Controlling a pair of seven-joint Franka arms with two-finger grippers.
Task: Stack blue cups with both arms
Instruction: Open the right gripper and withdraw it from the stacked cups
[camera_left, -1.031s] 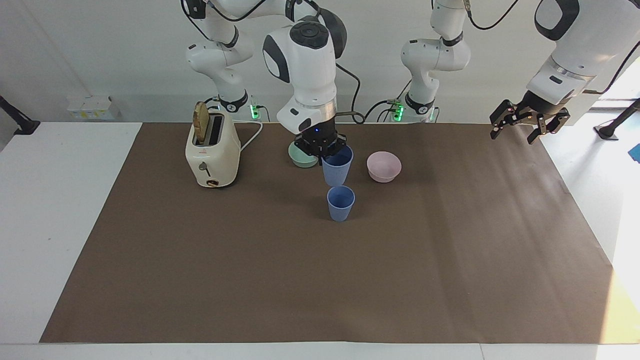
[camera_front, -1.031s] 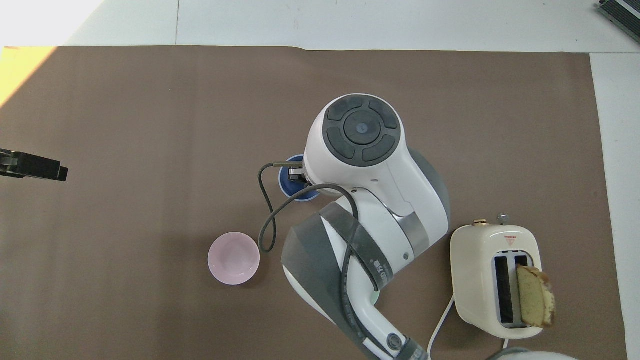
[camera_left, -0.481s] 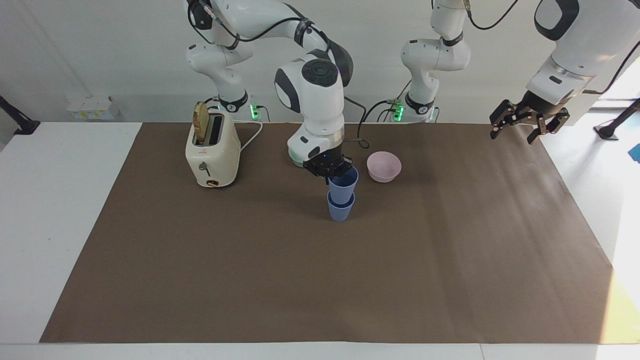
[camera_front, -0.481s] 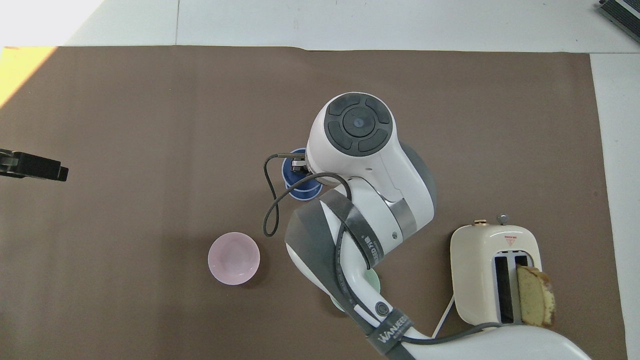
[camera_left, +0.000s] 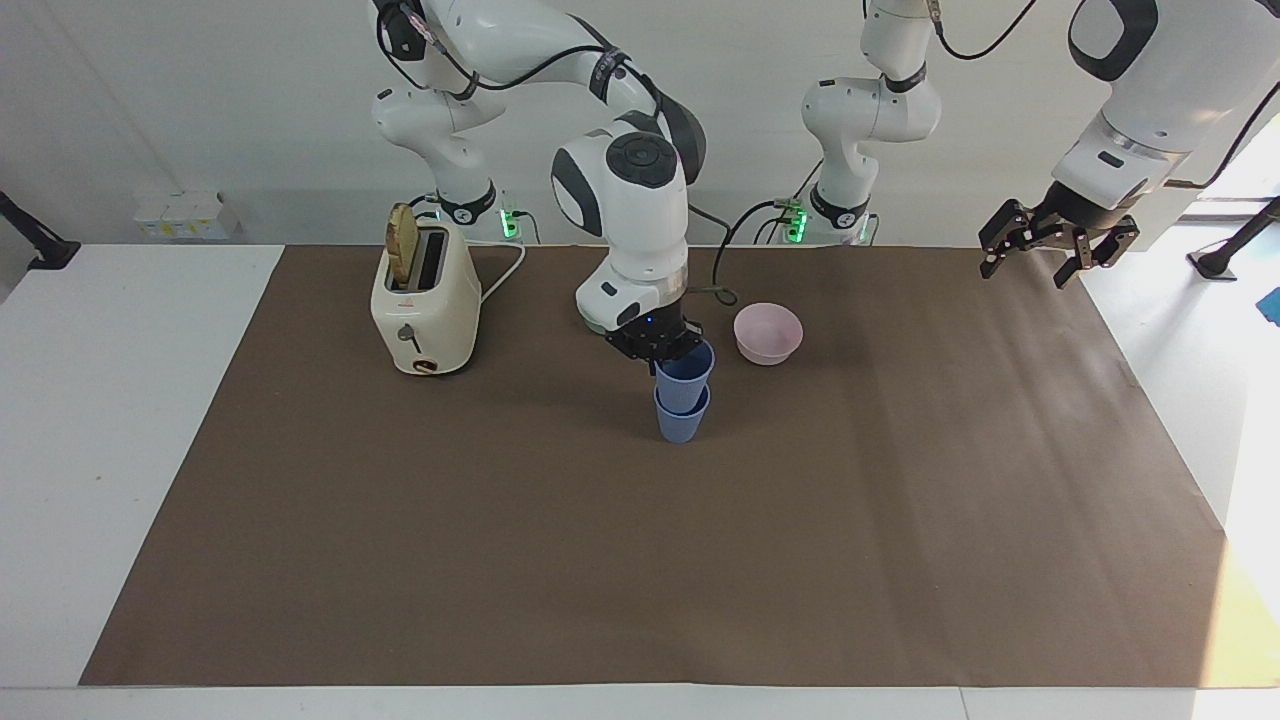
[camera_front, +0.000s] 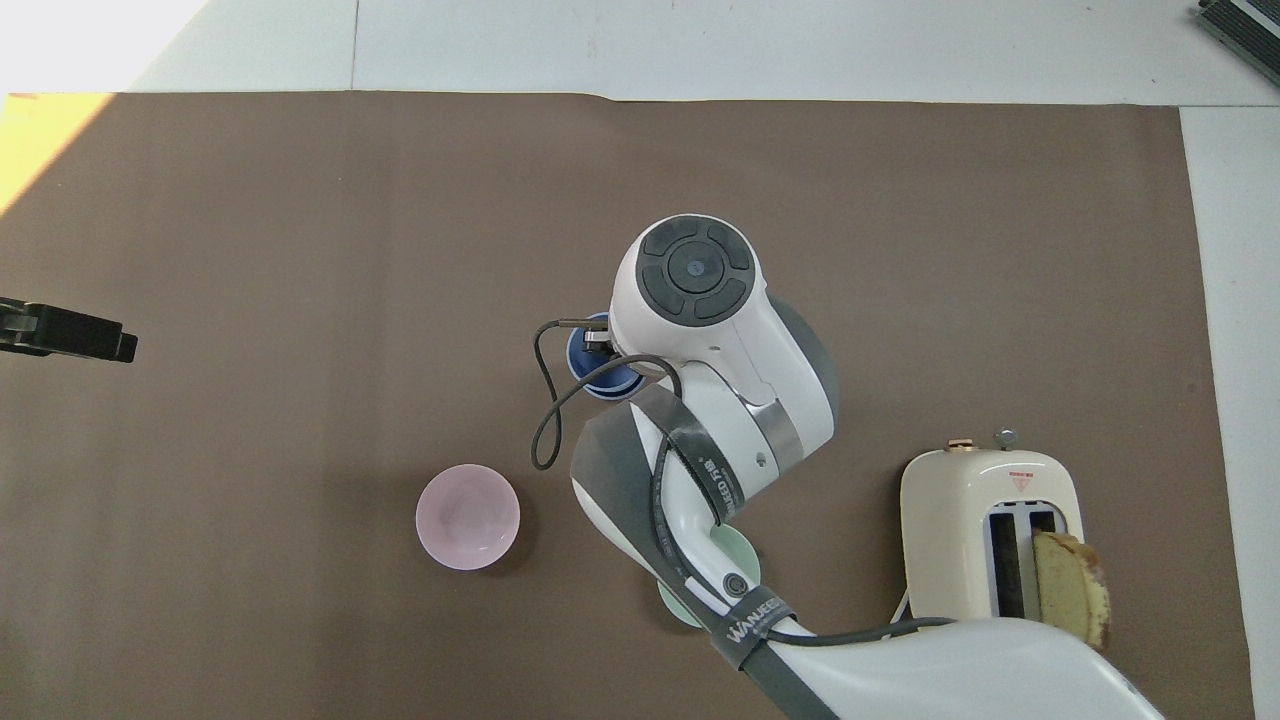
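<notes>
- The 2 small matte blue plastic tumblers sit nested on the brown paper-covered worktop (camera_left: 500, 560) — the upper blue tumbler (camera_left: 686, 366) stands inside the lower blue tumbler (camera_left: 682, 418), its upper part showing above the lower one's rim.
- The right arm's black two-finger gripper (camera_left: 660, 345) is at the rim of the upper tumbler, on the side toward the toaster; whether its jaws grip that rim or have let go cannot be told.
- In the overhead view the right arm's white wrist covers part of the stack; much of the blue rim (camera_front: 598, 362) shows.
- The left arm's black gripper (camera_left: 1058, 245) hangs in the air over the worktop's edge at the left arm's end, jaws spread wide and holding nothing — this arm waits.
- A pale pink round bowl (camera_left: 768, 332) stands near the stack, closer to the robots.
- A pale teal bowl (camera_left: 592, 318) is mostly hidden by the right arm.
- A cream toaster (camera_left: 425, 305) with 1 slice of bread (camera_left: 402, 243) stands toward the right arm's end.
</notes>
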